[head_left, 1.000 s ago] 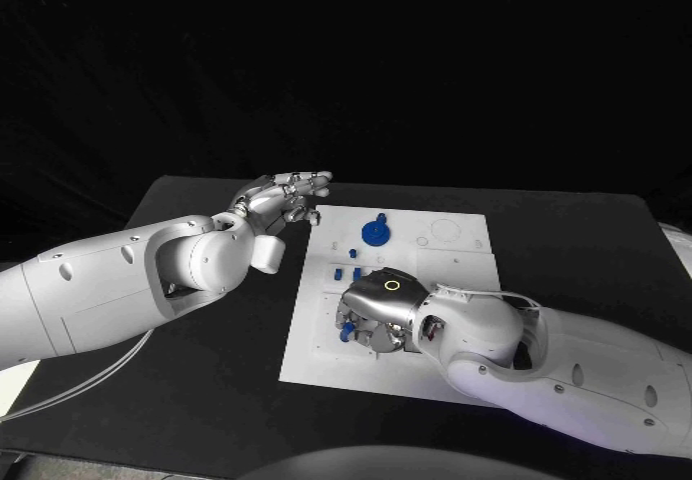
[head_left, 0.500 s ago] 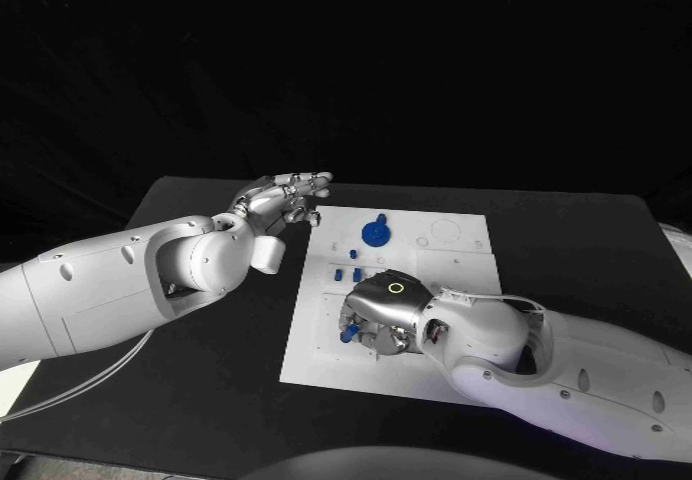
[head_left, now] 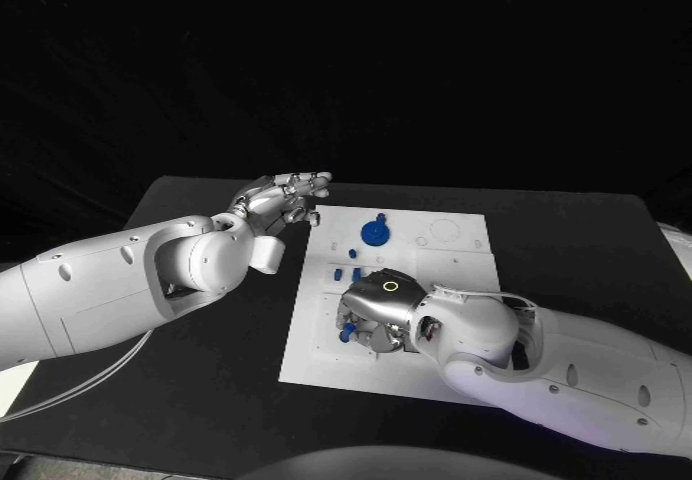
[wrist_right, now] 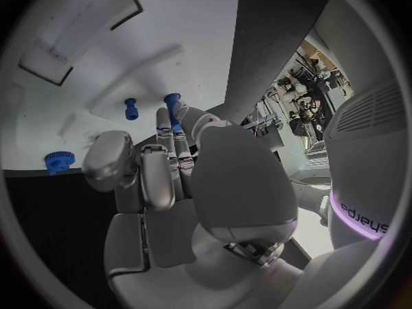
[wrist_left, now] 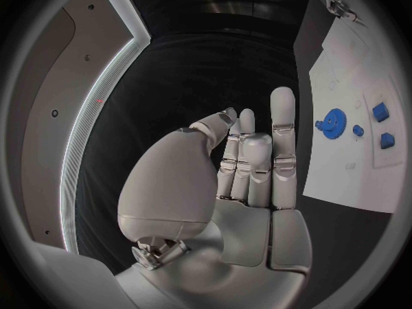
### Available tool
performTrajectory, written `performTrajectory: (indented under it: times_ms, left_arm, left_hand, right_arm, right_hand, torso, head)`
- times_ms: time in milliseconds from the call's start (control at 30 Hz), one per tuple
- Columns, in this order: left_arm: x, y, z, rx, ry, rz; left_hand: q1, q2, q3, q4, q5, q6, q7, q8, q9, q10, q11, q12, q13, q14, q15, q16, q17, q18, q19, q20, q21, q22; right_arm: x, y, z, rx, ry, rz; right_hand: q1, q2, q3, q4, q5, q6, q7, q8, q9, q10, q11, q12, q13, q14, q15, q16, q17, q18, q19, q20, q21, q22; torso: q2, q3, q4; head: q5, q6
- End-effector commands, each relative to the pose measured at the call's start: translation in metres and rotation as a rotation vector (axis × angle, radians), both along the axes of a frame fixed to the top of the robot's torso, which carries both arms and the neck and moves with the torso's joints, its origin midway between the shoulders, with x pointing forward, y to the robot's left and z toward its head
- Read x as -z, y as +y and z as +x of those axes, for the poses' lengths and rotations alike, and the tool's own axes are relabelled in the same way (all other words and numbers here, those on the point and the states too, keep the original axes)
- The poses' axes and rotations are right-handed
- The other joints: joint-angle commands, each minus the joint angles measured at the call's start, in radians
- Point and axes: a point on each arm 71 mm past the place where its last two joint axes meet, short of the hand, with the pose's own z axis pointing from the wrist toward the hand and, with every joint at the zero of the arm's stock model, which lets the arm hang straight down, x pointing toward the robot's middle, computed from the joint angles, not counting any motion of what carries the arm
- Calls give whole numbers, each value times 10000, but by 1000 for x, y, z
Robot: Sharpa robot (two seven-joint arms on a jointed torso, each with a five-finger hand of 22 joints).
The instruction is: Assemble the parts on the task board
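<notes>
1. The task board lies flat in the middle of the black table, its long side running away from the robot.
2. The right hand is down over the near-middle part of the board, palm toward the plate.
3. In the right wrist view its fingers lie close together and curve toward the board, and a small blue peg shows right at their tips, partly covered by them. The peg appears to be pinched there, though the contact itself is hidden.
4. In the head view a bit of blue peeks out at the side of that hand nearer the board's left edge, touching the fingers.
5. A second blue peg stands on the board just beside the held one, apart from the fingers.
6. Farther up the board, a few small blue parts sit just beyond the right hand.
7. The blue gear lies flat on the far part of the board, well apart from the right hand.
8. The left hand hovers off the far left corner of the board, above the table, touching nothing.
9. Its fingers are stretched out and held side by side, the palm bare; the gear lies on the board beyond them.
</notes>
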Motion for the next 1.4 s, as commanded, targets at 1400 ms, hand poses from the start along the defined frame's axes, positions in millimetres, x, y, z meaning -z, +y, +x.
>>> performTrajectory:
  times_ms: [1400]
  left_arm:
    - [0, 4, -1, 77, -46, -11]
  left_hand:
    - [8, 26, -12, -34, 38, -63, 21, 26, -1, -63, -8, 24, 16, -58, -11, -33, -9, 159, -59, -13, -37, -7]
  right_arm:
    - [-42, -91, 5, 2382, 896, 3329]
  right_hand:
    - [-825, -220, -2365, 585, 113, -1467, 306, 37, -227, 222, 23, 1600, 497, 547, 100, 250, 364, -14, 146, 118, 135, 395]
  torso:
    - [-21, -2, -118]
  head:
    - [-382, 301]
